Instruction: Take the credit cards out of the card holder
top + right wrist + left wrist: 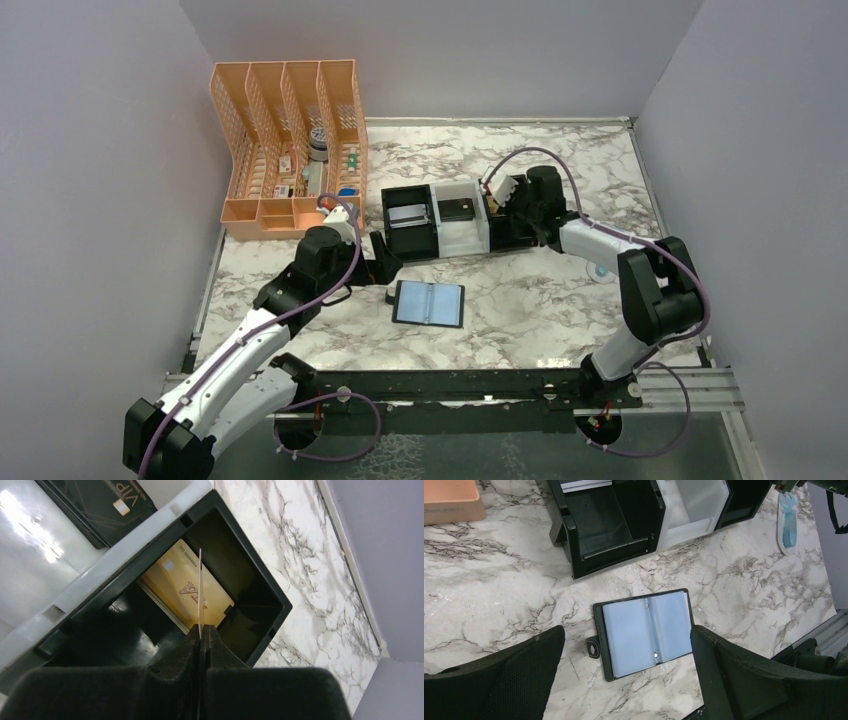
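Note:
The card holder [430, 303] lies open on the marble, blue-grey lining up, its snap tab pointing left; it also shows in the left wrist view [644, 632]. My left gripper [388, 272] is open and empty just left of it, hovering above it [624, 680]. My right gripper [200, 630] is shut on a thin credit card [200, 587], seen edge-on, over the right black tray [260, 592]. A gold card [175, 580] lies in that tray. A dark VIP card [107, 502] lies in the white tray [462, 238]. A pale card [407, 214] lies in the left black tray.
Three square trays stand in a row behind the card holder: black [392, 238], white, black [515, 232]. An orange desk organizer [285, 150] stands at the back left. A blue and white object [787, 520] lies on the table to the right.

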`<state>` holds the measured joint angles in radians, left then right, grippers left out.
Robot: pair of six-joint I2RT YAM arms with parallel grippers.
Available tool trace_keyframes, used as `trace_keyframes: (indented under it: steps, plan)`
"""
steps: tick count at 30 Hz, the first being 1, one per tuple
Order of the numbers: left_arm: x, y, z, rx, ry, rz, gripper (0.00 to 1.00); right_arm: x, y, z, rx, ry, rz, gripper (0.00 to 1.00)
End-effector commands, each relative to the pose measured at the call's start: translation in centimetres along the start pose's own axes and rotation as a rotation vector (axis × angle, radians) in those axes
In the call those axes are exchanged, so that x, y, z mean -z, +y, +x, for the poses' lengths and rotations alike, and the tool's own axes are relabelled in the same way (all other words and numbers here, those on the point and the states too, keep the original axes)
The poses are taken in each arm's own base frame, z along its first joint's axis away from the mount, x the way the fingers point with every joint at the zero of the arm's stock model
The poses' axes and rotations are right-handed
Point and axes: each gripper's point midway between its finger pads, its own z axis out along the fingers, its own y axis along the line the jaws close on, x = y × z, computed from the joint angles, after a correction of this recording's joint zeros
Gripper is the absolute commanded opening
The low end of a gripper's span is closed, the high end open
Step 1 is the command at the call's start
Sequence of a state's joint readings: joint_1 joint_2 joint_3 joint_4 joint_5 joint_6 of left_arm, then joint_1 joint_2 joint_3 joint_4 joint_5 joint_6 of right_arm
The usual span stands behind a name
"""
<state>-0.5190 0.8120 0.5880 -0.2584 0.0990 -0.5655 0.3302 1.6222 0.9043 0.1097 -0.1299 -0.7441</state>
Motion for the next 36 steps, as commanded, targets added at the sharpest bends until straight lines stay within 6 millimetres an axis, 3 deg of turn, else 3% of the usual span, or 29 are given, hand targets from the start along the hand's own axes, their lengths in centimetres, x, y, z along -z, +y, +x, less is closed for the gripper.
trace_keyframes:
  steps: [1, 11, 21, 24, 27, 36]
  plan:
    - [0.1, -0.8, -0.4, -0.015, -0.002, 0.034, 0.99, -0.9, -2.4, 0.1, 0.062, 0.020, 0.105, 0.01]
    - [0.1, -0.7, 0.1, -0.003, 0.007, 0.034, 0.99, -3.0, -2.5, -0.1, 0.146, -0.021, 0.104, 0.01]
    - [0.3, -0.5, 0.3, -0.001, 0.012, 0.026, 0.99, -4.6, -0.2, -0.2, 0.225, -0.052, -0.041, 0.03]
    - [0.2, -0.5, 0.3, -0.003, 0.017, 0.029, 0.99, -4.9, 0.5, 0.1, 0.245, -0.041, -0.090, 0.06]
    - [0.1, -0.5, 0.4, -0.004, 0.021, 0.027, 0.99, -4.9, 0.6, 0.2, 0.253, -0.032, -0.101, 0.18]
    - [-0.4, -0.4, 0.9, -0.007, 0.058, 0.022, 0.99, -4.8, 0.8, 0.1, 0.266, -0.045, -0.106, 0.19]
